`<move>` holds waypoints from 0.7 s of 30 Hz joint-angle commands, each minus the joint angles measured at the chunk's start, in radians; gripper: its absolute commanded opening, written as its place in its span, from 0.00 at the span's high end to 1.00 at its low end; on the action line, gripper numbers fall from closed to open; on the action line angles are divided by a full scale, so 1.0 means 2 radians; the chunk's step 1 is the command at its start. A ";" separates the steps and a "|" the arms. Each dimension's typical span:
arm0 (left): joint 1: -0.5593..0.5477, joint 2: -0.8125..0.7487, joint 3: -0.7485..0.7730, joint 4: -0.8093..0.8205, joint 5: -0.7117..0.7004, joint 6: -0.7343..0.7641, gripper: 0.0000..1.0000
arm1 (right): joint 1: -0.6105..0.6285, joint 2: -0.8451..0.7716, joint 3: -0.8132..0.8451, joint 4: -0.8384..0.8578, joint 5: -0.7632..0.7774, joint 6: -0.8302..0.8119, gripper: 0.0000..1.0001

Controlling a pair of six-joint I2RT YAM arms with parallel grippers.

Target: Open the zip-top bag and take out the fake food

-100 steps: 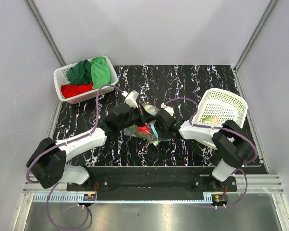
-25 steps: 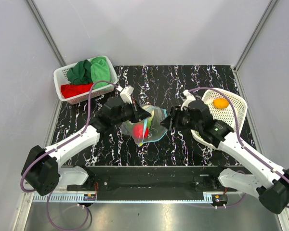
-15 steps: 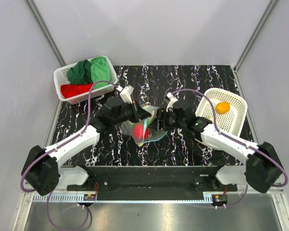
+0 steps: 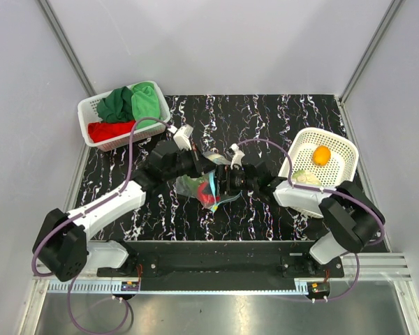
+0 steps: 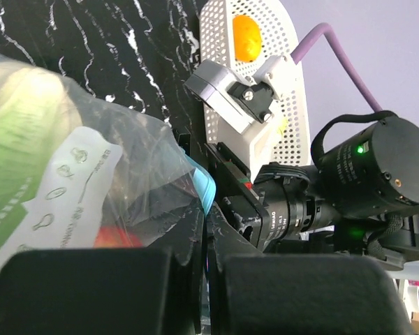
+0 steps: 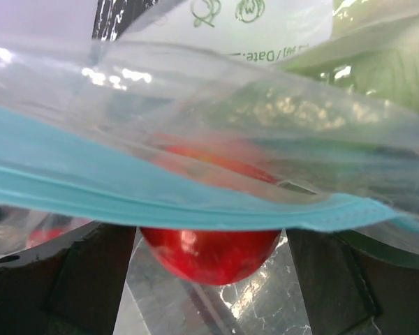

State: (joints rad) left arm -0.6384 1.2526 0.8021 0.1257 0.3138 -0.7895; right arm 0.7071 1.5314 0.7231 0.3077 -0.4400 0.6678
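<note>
Marbled tabletop (image 4: 279, 125); left gripper (image 5: 204, 279) pinches zip-top bag (image 5: 91, 174); right gripper (image 6: 209, 293) spread wide, red piece (image 6: 209, 252) between fingers (image 6: 70, 279).

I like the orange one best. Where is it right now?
In the top view, the round orange sits inside the white basket on the table's right side, near the basket's far end, beyond the pale cabbage-like piece.

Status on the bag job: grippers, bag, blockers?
Left gripper shut on clear crinkly zip-top bag. Right gripper open at its teal mouth, straddling red plastic piece inside. Round orange piece in white mesh basket. Nothing blocking.
</note>
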 commanded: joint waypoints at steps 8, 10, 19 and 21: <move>-0.005 -0.020 -0.013 0.034 -0.005 -0.001 1.00 | 0.006 -0.035 -0.004 -0.049 0.050 0.004 0.44; -0.004 -0.027 -0.017 0.016 -0.013 0.013 1.00 | 0.007 -0.068 -0.003 -0.090 0.093 -0.009 0.60; -0.001 -0.043 -0.021 -0.021 -0.040 0.050 1.00 | 0.007 -0.267 0.028 -0.281 0.175 -0.021 0.67; -0.001 -0.042 -0.023 -0.016 -0.037 0.050 1.00 | 0.006 -0.295 0.042 -0.312 0.217 -0.023 0.69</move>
State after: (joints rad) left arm -0.6430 1.1797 0.7582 0.0910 0.2630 -0.7280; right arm 0.7155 1.0443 0.7307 -0.1341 -0.1677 0.6449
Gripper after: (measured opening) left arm 0.012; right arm 0.801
